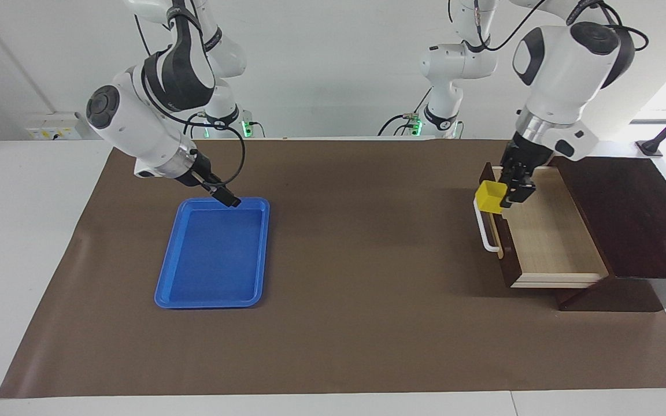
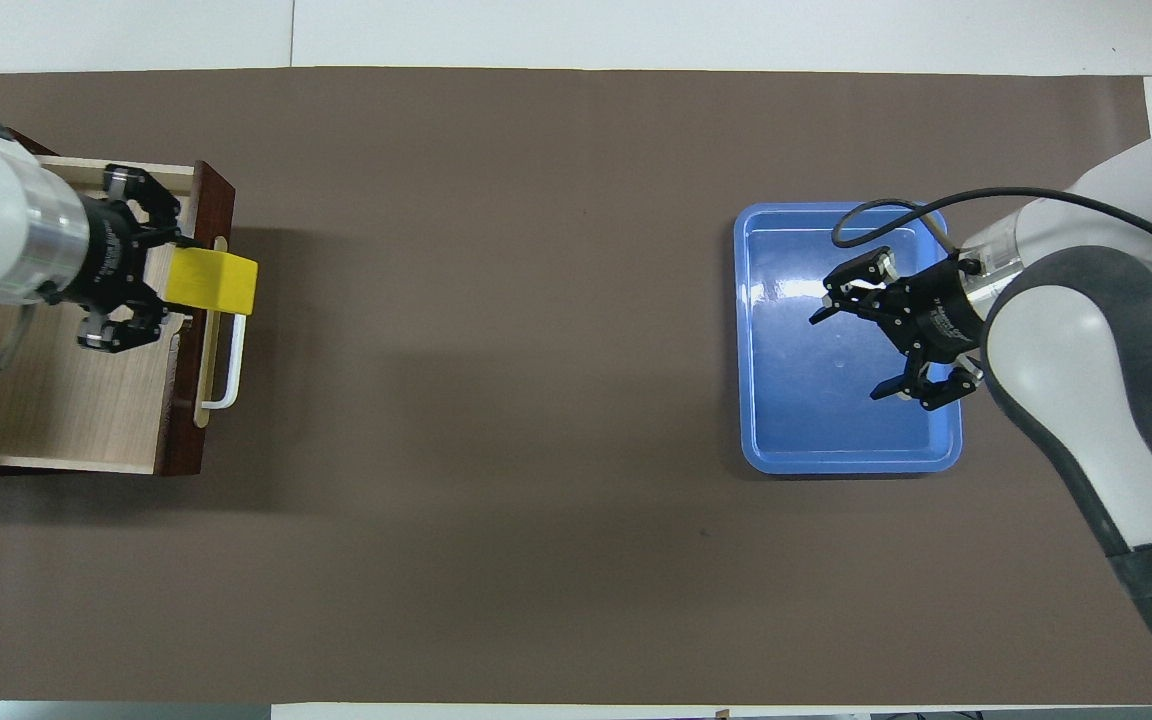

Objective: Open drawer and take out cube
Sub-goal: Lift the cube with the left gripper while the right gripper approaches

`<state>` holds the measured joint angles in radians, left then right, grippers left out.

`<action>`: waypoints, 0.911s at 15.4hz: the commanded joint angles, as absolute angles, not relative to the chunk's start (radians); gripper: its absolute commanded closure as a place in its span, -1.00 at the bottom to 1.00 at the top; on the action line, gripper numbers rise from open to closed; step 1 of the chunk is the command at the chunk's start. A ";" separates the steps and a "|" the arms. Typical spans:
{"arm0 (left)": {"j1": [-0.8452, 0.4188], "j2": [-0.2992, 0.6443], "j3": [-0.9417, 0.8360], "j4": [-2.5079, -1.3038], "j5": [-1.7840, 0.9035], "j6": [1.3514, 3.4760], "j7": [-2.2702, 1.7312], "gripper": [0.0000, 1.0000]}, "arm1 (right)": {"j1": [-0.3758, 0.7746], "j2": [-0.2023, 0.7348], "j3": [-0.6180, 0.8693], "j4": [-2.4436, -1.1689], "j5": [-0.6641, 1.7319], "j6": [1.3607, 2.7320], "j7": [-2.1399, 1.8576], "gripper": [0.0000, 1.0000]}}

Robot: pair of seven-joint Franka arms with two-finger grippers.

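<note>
Now, the mat (image 1: pixel 356 323) covers most of the table, and everything else sits toward its two ends. At the left arm's end stands the drawer (image 1: pixel 547 242), pulled fully open, its pale floor bare and its handle (image 1: pixel 486 228) facing the middle of the mat. Toward the right arm's end lies the tray (image 1: pixel 162 289), nothing in it.

Over the drawer's front panel hangs the left gripper (image 1: pixel 509 188), fingers clamped on the cube (image 1: pixel 490 195). The cube is lifted clear of the drawer floor, above the front panel and handle, and juts out from the fingertips toward the tray. In the overhead view the cube (image 2: pixel 214 281) reads the same way: ahead of the left gripper (image 2: pixel 161 282), pointing along the mat's length at the tray (image 2: pixel 936 455).

Over the tray's middle hovers the right gripper (image 1: pixel 230 200), its fingers spread wide and holding nothing; from above, the right gripper (image 2: pixel 861 340) covers the tray's interior.

My judgement is that the cube is effectively out, and the coming move turns on carrying it sideways past the drawer front. The left arm has it; the right is far nearer the tray. Between them the path crosses only the mat. The handle just under the cube is the one thing to clear.
</note>
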<state>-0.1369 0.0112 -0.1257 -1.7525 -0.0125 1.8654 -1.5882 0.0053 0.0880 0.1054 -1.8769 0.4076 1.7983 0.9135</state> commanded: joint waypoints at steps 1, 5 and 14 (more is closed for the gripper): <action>-0.286 -0.014 -0.112 -1.796 -0.057 1.873 -1.710 1.00 | 0.056 0.095 0.103 -1.931 0.465 1.883 0.986 -1.00; -0.437 -0.022 -0.110 -1.845 -0.084 2.029 -1.923 1.00 | 0.101 0.127 0.103 -1.976 0.577 1.968 1.052 -1.00; -0.568 0.087 -0.109 -1.917 -0.101 2.284 -2.175 1.00 | 0.258 0.253 0.103 -1.941 0.802 2.186 1.244 -1.00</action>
